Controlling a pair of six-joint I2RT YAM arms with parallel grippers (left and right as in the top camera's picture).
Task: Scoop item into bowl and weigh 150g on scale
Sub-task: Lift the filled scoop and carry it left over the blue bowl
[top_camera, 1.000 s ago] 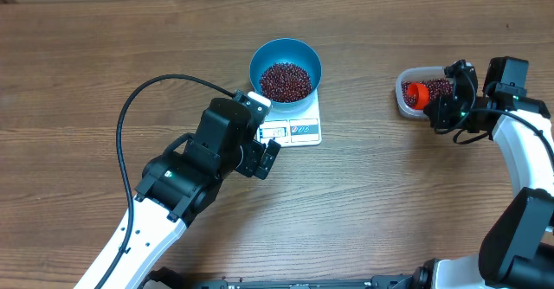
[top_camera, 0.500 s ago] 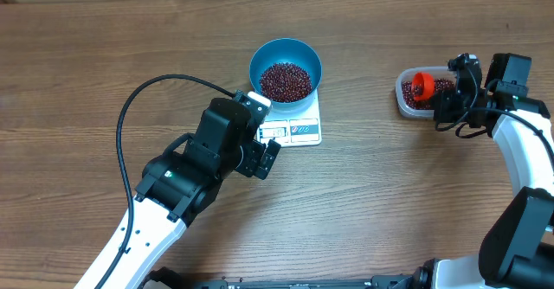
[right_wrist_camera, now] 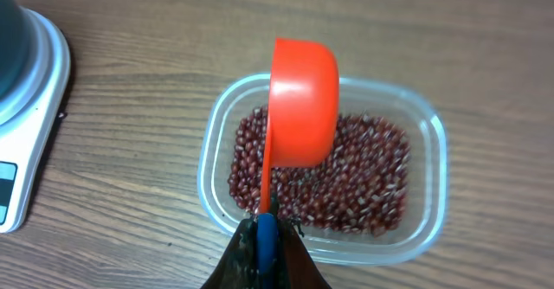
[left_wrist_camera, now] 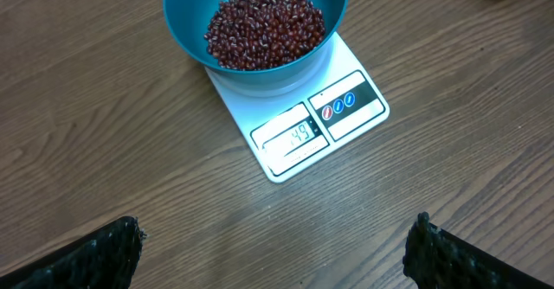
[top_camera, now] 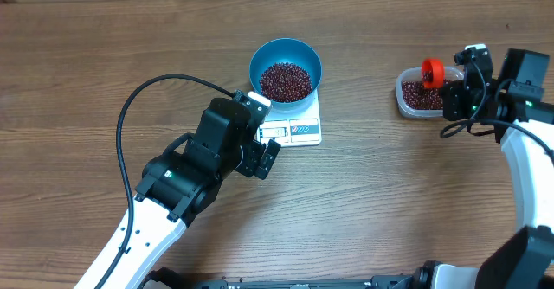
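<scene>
Small, glossy maroon beans (left_wrist_camera: 264,25) lie heaped in the round blue bowl (left_wrist_camera: 180,12), which stands on the white scale (left_wrist_camera: 346,107). More beans fill the clear tub (right_wrist_camera: 433,133). The left gripper (left_wrist_camera: 273,241) gapes wide near the scale. The right gripper (right_wrist_camera: 267,237) pinches the handle of the orange scoop (right_wrist_camera: 303,99) above the tub.

Bright, even light from above; the bowl (left_wrist_camera: 256,29) throws a soft, short shadow on the scale (left_wrist_camera: 299,120). The right wrist view is a little blurred; the others are sharp.

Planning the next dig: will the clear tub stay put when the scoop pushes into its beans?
Probably yes: the tub has kept its place during this dig, though unclamped on the smooth table. Its beans add some weight. Unlikely to tip; it is low and wide.
</scene>
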